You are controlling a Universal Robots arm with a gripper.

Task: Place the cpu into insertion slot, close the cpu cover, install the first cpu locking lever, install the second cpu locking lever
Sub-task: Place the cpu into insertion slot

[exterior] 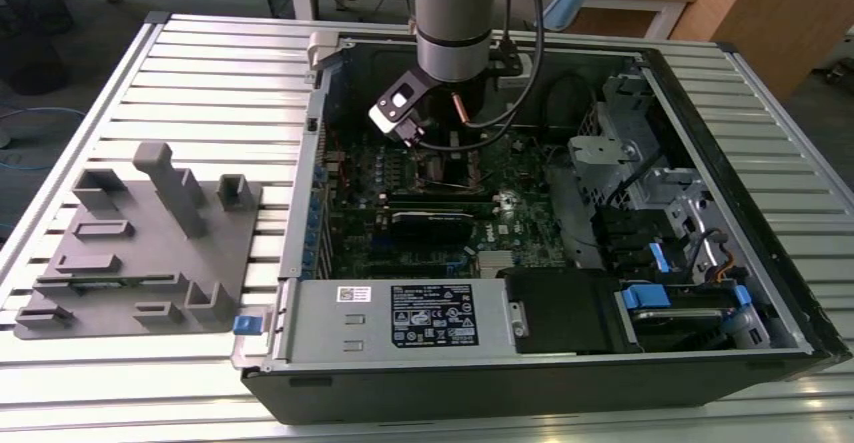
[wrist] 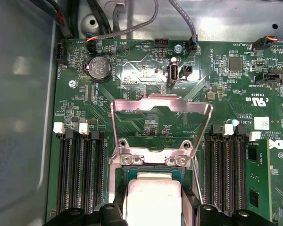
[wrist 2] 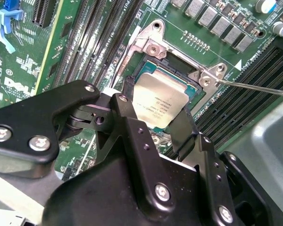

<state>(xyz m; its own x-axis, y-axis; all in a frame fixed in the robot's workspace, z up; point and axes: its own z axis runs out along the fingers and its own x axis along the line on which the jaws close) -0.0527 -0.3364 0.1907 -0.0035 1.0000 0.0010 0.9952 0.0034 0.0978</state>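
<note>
The claw [wrist 2: 158, 107] is gripping the cpu [wrist 2: 162, 96]. Its two black fingers [wrist 2: 128, 101] are pressing on two sides of the little square chip, one on each side. The cpu is sitting right between the fingertips, with its shiny grey top facing up.

The claw is holding the cpu right at the insertion slot [wrist 2: 175, 61]. I cannot tell if the chip is lying all the way down in the slot or hanging just over it. The slot's dark edge is peeking out past the far side of the chip.

In the first wrist view, the cpu cover [wrist: 132, 106] is standing open, tipped up and away from the slot, with the green board [wrist: 146, 70] showing through its big window. The cpu [wrist: 153, 200] is sitting just in front of it, between the fingertips of the claw [wrist: 153, 215]. Long black slots [wrist: 80, 174] are running along both sides.

In the second wrist view, a thin metal rod [wrist 2: 254, 88] is sticking out sideways from a corner of the slot.

In the exterior view, the arm is reaching down into an open computer case [exterior: 747, 353], and the claw [exterior: 447, 148] is hanging low over the board inside it. The case is also holding a grey box with a black label [exterior: 434, 315]. The case is lying on a metal table [exterior: 134, 63]. A grey stand [exterior: 134, 243] is sitting on the table to the exterior view's left of the case.
</note>
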